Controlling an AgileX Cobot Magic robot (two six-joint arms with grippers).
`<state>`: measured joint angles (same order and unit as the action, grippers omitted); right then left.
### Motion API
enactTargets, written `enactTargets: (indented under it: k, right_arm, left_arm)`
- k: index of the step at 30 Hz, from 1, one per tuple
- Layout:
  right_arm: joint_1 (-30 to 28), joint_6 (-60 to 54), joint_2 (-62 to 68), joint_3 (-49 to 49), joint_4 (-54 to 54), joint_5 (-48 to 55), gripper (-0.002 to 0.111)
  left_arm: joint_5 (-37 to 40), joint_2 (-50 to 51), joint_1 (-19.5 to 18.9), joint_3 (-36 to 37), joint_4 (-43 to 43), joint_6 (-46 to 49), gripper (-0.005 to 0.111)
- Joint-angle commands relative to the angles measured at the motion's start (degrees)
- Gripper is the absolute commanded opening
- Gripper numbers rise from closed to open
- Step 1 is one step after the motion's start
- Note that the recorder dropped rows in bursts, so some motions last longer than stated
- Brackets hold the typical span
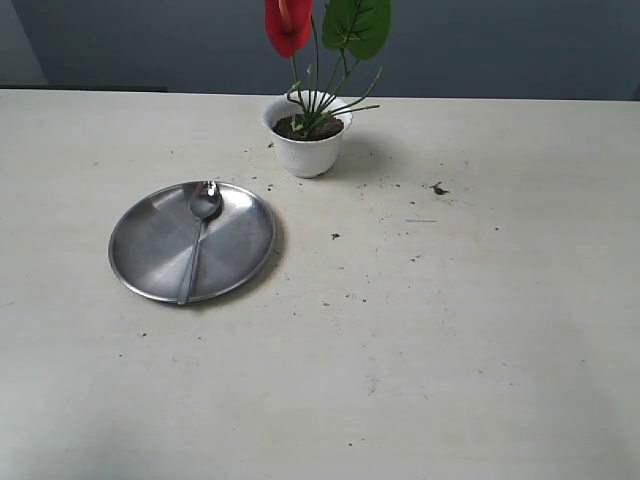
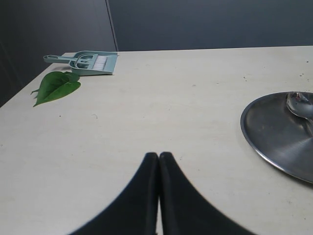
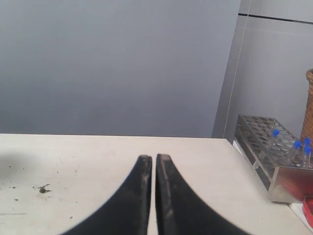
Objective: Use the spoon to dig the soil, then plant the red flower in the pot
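Looks like a lab: metal test-tube rack (image 3: pixel 264 144), blue-capped tubes (image 3: pixel 297 146), grey partition walls (image 3: pixel 117 63)

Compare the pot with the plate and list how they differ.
The pot is white; the plate is shiny steel. The pot is deep with a wavy rim; the plate is flat with a smooth round rim. The pot is narrower than the plate. The pot holds soil and the upright flower; the plate carries only the spoon. Both sit on the table, apart from each other.

High exterior, low wrists, plate (image 1: pixel 150 250) shared
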<state>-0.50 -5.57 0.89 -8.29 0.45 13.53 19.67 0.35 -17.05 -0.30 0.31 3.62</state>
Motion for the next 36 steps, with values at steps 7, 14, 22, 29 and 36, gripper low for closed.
enactTargets:
  k: [7, 14, 22, 29, 36]
  right_arm:
    - [-0.38, -0.4, -0.26, 0.3, -0.45, -0.68, 0.004]
    - [-0.38, -0.4, -0.48, 3.32, 1.16, -2.07, 0.004]
    - [-0.38, -0.4, -0.89, 7.53, 1.16, -4.49, 0.004]
    - [-0.38, -0.4, -0.89, 8.29, 1.16, -5.08, 0.004]
    - [-0.38, -0.4, -0.89, 8.29, 1.16, -3.66, 0.004]
  left_arm:
    - [-0.45, -0.35, -0.01, 0.3, 0.0, -0.05, 0.0]
    - [-0.45, -0.35, -0.01, 0.3, 0.0, -0.05, 0.0]
    - [-0.34, -0.35, -0.01, 0.3, 0.0, -0.05, 0.0]
    - [-0.34, -0.35, -0.01, 0.3, 0.0, -0.05, 0.0]
    - [-0.34, -0.35, -0.01, 0.3, 0.0, -0.05, 0.0]
